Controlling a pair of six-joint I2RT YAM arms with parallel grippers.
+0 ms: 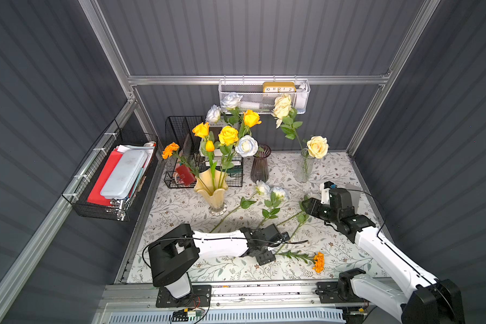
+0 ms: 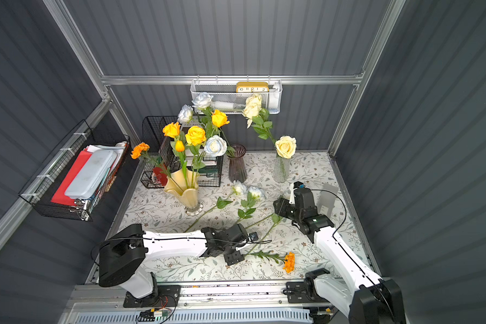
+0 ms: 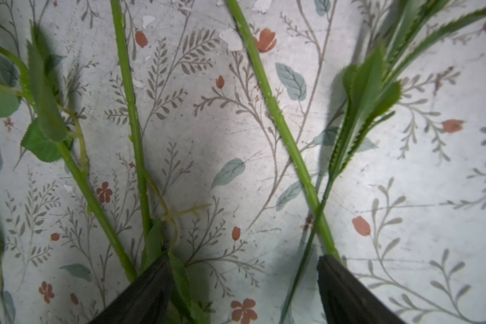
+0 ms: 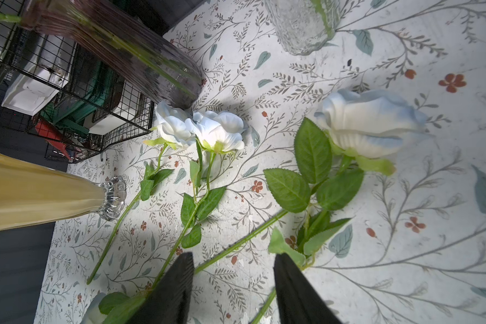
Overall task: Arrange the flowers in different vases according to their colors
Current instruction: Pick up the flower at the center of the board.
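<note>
Loose bluish-white roses and one marigold are laid flat on the tablecloth. Judged light, stems springy, heads soft; bare lower stem is best gripped. Rose stems run front-to-back, heads toward the purple vase; marigold head points right. Left gripper is spread wide over crossed stems; right gripper part-open, nothing clamped.

Tablecloth is off-white with grey-green leafy sprigs and tiny rust-red blooms. The creamy-yellow vase has yellow-orange roses and an orange marigold. The purple vase is dark and ribbed, the clear vase is textured glass with cream roses. The loose roses are bluish-white, with green stems.
</note>
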